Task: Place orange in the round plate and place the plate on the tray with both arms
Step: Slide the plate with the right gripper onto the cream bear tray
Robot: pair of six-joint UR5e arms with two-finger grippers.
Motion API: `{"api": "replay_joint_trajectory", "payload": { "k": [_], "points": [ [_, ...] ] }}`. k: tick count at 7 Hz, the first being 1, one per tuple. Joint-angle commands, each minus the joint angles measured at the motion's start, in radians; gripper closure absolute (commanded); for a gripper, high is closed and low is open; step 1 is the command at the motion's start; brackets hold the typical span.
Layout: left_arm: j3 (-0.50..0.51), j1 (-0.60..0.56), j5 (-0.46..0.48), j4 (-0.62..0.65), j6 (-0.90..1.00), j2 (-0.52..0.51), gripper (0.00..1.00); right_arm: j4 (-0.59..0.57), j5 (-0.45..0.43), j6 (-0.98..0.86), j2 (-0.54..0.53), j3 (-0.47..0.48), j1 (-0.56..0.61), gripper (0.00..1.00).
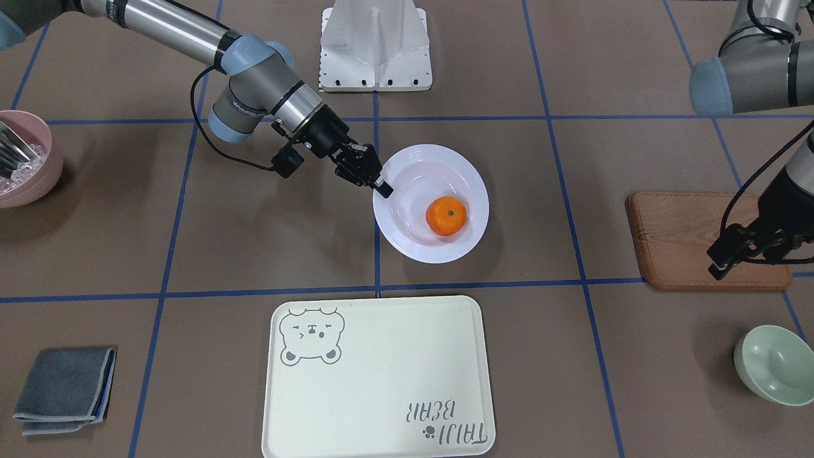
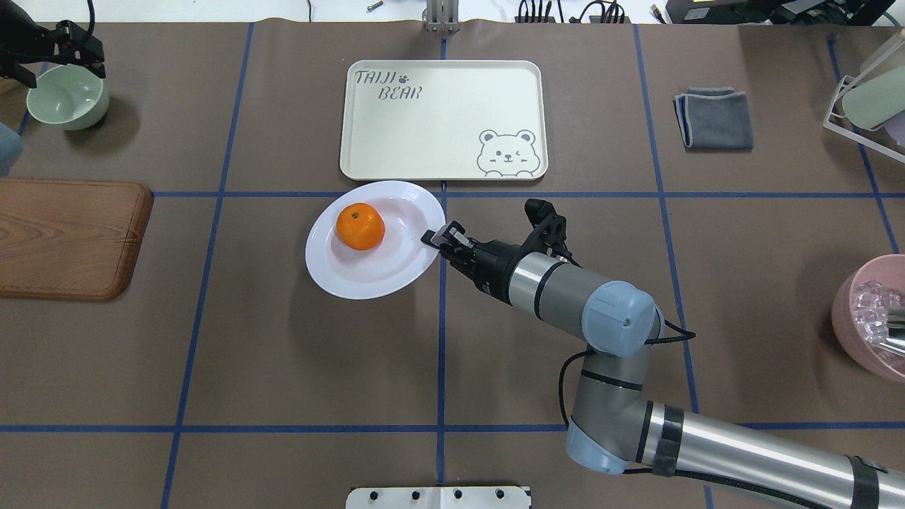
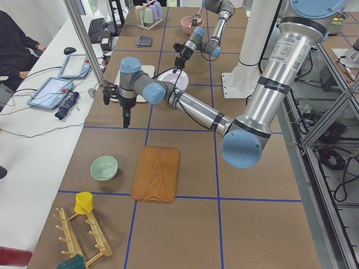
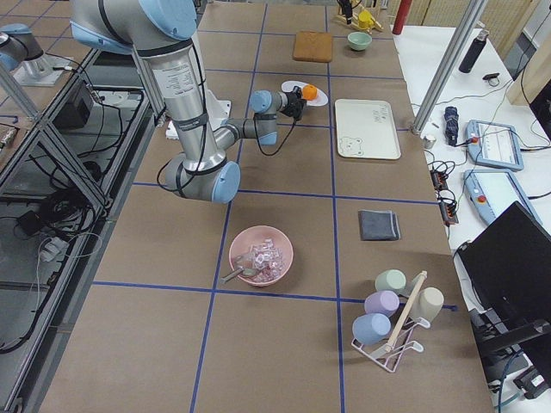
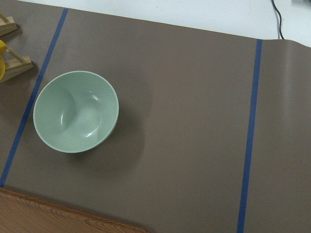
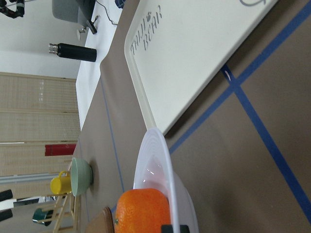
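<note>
The orange (image 1: 446, 215) lies inside the white round plate (image 1: 413, 166), which is held in the air above mid-table just short of the cream bear tray (image 1: 381, 381). My right gripper (image 1: 382, 186) is shut on the plate's rim, on the side away from the orange. In the right wrist view the rim (image 6: 151, 145) runs edge-on, with the orange (image 6: 142, 211) behind it and the tray (image 6: 194, 58) beyond. My left gripper (image 2: 60, 72) hangs open and empty high over the far left of the table, near the green bowl (image 2: 68, 97).
A brown wooden board (image 1: 693, 238) lies left of the plate from my side. A pink bowl of ice (image 1: 25, 159) and a folded grey cloth (image 1: 63, 388) sit on my right. A white mount (image 1: 375, 48) stands by the base.
</note>
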Motion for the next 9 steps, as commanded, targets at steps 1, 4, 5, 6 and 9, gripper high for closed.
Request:
{"api": "replay_joint_trajectory", "payload": {
  "k": [1, 4, 5, 6, 9],
  "points": [
    [0.000, 0.002, 0.000, 0.002, 0.000, 0.000, 0.02, -0.026, -0.049, 0.181, 0.062, -0.063, 0.096, 1.00],
    [0.002, 0.003, 0.000, 0.002, 0.000, -0.002, 0.02, -0.120, -0.049, 0.199, 0.229, -0.319, 0.189, 1.00],
    [0.005, 0.006, 0.000, 0.002, 0.000, 0.000, 0.02, -0.121, -0.049, 0.199, 0.251, -0.378, 0.206, 1.00],
    [0.011, 0.006, 0.000, 0.002, -0.002, 0.000, 0.02, -0.121, -0.049, 0.199, 0.253, -0.412, 0.209, 1.00],
    [0.022, 0.008, 0.049, 0.002, 0.000, 0.000, 0.02, -0.123, -0.049, 0.199, 0.253, -0.440, 0.215, 1.00]
  ]
}}
